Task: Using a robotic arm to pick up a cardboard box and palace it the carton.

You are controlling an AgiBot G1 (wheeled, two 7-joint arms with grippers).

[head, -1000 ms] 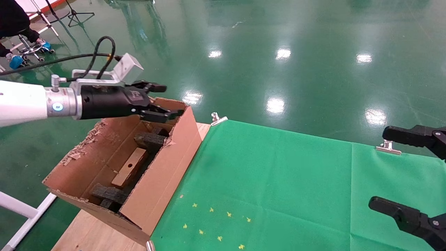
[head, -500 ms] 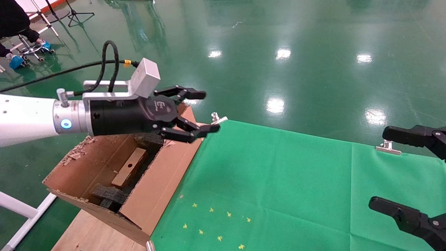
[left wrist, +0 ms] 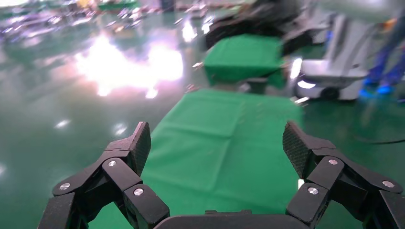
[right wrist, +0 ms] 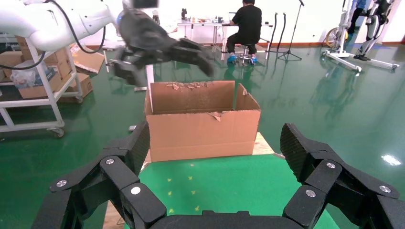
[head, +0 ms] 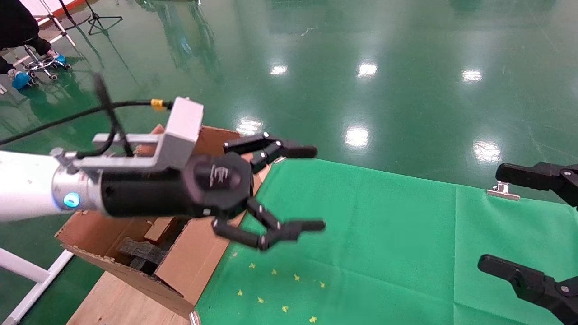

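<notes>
The small reddish-brown cardboard box (head: 159, 227) already lies inside the large brown corrugated carton (head: 198, 253), lower left. The white robotic arm's left gripper (head: 298, 189), centre, gapes wide, empty; placement looks done.

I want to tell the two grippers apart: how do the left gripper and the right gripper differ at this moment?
The left gripper hangs by the carton on a white arm; the right gripper sits at the green cloth's right edge, arm unseen. The left gripper shows whole; the right gripper only partly. Both are black, open and empty.
</notes>
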